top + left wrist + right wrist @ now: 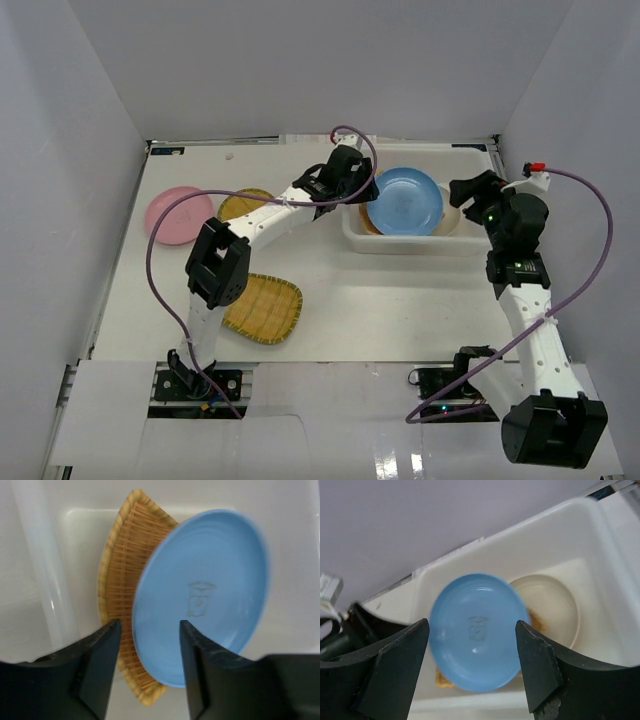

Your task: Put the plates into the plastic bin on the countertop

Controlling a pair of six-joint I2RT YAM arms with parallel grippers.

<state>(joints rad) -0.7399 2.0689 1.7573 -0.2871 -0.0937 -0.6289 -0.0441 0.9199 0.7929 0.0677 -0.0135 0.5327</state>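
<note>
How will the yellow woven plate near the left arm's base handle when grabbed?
The yellow woven plate lies flat on the countertop, so getting a finger under its rim may be awkward. Its ribbed weave probably slips less than a glazed dish; it looks light, perhaps slightly flexible.

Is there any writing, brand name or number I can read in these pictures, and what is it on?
No text here can be read.
Blue plate: a raised stamp at its middle, too blurred to read.
Countertop: a small dark label at its far left corner, too small to read.
</note>
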